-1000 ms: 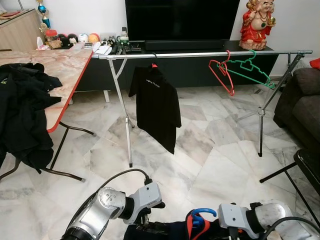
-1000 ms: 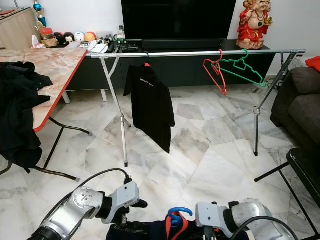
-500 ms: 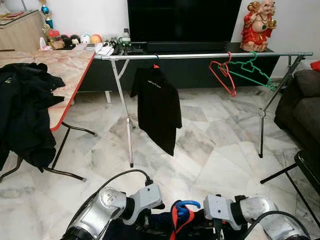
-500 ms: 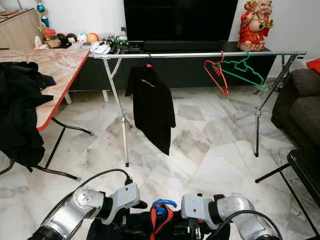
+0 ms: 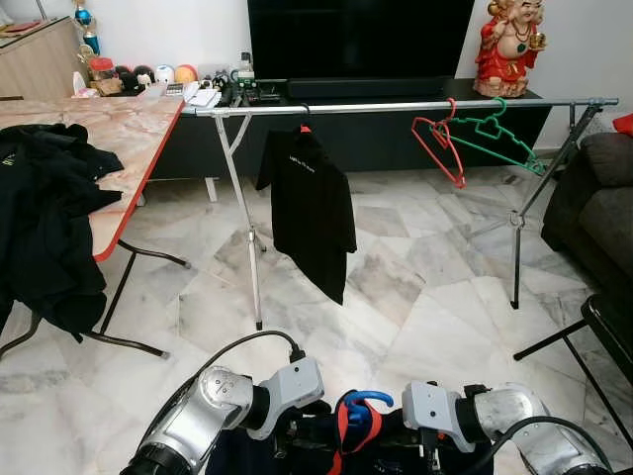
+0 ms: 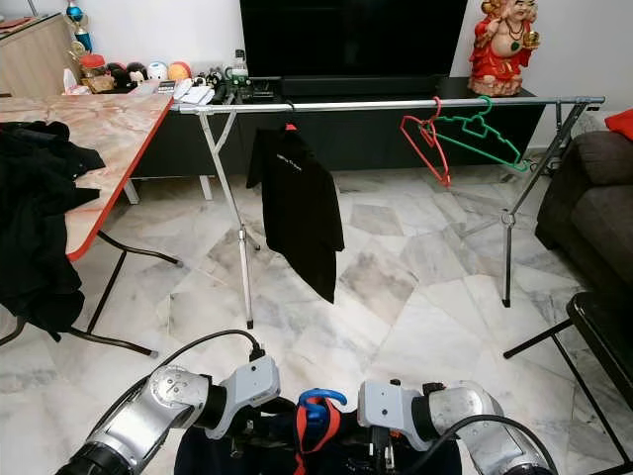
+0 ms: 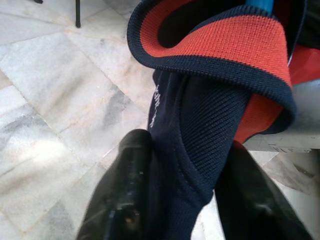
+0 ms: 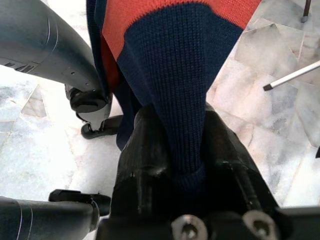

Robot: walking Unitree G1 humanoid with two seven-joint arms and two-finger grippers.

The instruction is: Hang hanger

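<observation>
A navy shirt with a red collar [image 5: 345,433] hangs on a blue hanger whose hook [image 5: 364,400] sticks up between my two arms, low at the front of the eye views. My left gripper [image 7: 185,200] is shut on the navy fabric just below the collar. Pinching another fold of the same shirt, my right gripper [image 8: 182,165] is also shut. Ahead stands a silver clothes rack [image 5: 396,106] holding a black shirt [image 5: 312,213], an empty red hanger [image 5: 440,148] and an empty green hanger [image 5: 495,139].
A marble-topped table [image 5: 129,129] with a heap of black clothes [image 5: 45,228] stands at the left. A dark sofa [image 5: 603,198] and a black metal frame [image 5: 598,332] are at the right. A TV console [image 5: 366,89] sits behind the rack. Marble floor lies between me and the rack.
My right arm has moved left toward the left arm, carrying the blue hook leftward, and the shirt has bunched between the two grippers. The camera has barely moved.
</observation>
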